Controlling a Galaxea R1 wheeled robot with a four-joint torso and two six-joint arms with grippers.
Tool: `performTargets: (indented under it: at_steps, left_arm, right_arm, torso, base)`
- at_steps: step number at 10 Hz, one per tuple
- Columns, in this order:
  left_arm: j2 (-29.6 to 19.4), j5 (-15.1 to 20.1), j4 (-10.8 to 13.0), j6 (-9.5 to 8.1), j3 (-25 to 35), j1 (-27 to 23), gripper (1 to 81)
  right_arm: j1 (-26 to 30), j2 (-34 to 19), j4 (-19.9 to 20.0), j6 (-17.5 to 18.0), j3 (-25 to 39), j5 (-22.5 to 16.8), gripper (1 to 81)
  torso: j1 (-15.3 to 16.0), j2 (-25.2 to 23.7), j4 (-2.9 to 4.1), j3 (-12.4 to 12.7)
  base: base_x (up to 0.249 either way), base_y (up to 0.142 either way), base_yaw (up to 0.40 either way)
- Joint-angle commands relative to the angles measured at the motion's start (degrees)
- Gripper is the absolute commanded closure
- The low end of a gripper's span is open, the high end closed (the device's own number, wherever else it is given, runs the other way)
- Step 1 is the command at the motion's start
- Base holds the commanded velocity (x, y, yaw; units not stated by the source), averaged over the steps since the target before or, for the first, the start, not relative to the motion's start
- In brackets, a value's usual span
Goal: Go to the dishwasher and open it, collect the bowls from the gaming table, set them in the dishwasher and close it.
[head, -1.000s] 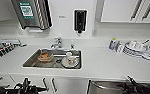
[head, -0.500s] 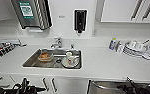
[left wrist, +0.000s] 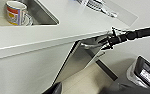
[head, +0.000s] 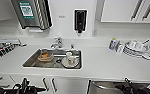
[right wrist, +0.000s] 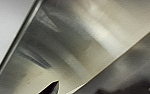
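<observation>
Pulling the dishwasher door from under the counter's right end

Head view: dishwasher low right, its bar handle lying along the counter edge; right hand at it. Left wrist view: right hand on the tilted door's top; pinching or spread, cannot tell. Right wrist view: steel front close.

One sink is counted, set in one white counter, with one tap at its far edge. In the sink one mug is made out on one plate, and one orange-filled container to the left. One dark dispenser is seen on the far wall, one steel appliance to its left. One small bottle is counted far right, beside what is taken for one stack of dishes, though that count stays uncertain. One steel dishwasher front is seen near right. Two cabinet handles are counted below the sink.
</observation>
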Motion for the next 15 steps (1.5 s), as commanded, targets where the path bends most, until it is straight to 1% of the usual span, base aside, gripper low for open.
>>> performTargets:
  at_steps: [1, 4, 5, 7, 10, 12, 15]
  left_arm:
    - [-0.35, 0.21, 0.32, 0.17, 1.37, -4.84, 1.0]
    - [3.09, -0.06, 0.32, 0.25, 1.28, -4.66, 1.0]
    - [3.09, 0.02, 0.32, 0.25, 1.28, -4.66, 1.0]
    - [2.38, -0.14, 0.24, 0.17, 1.19, -4.66, 1.0]
    - [2.12, -0.06, -0.03, 0.08, 1.19, -4.66, 1.0]
    - [2.12, -0.15, -0.03, 0.08, 1.28, -4.66, 1.0]
    - [2.12, -0.07, -0.12, 0.07, 1.19, -4.66, 1.0]
  right_arm:
    - [2.32, -2.01, 0.08, -0.66, 0.53, -4.47, 1.0]
    - [-1.55, -4.56, -0.09, -1.18, 2.37, -4.47, 1.0]
    - [-1.73, -5.88, -0.1, -1.98, 3.61, -4.47, 1.0]
    - [-2.17, -7.9, -0.18, -2.33, 5.98, -4.47, 1.0]
    - [-3.31, -8.26, -0.27, -2.33, 6.69, -4.39, 1.0]
    - [-4.72, -7.2, -0.27, -2.33, 6.78, -4.3, 1.0]
    - [-4.9, -6.32, -0.18, -2.33, 6.51, -4.21, 1.0]
  torso:
    - [0.0, 0.0, 0.0, 0.0]
    - [0.0, 0.0, 0.0, 0.0]
    - [0.0, 0.0, 0.0, 0.0]
    - [0.0, 0.0, 0.0, 0.0]
    - [0.02, 0.0, 0.0, 0.0]
    - [0.02, 0.0, 0.0, 0.0]
    - [0.02, 0.0, 0.0, 0.02]
  base:
    - [0.0, 0.0, 0.0]
    - [0.0, 0.0, 0.0]
    - [0.0, 0.0, 0.0]
    - [0.0, 0.0, 0.0]
    - [0.0, 0.0, 0.0]
    - [0.0, 0.0, 0.0]
    - [-0.023, 0.0, 0.0]
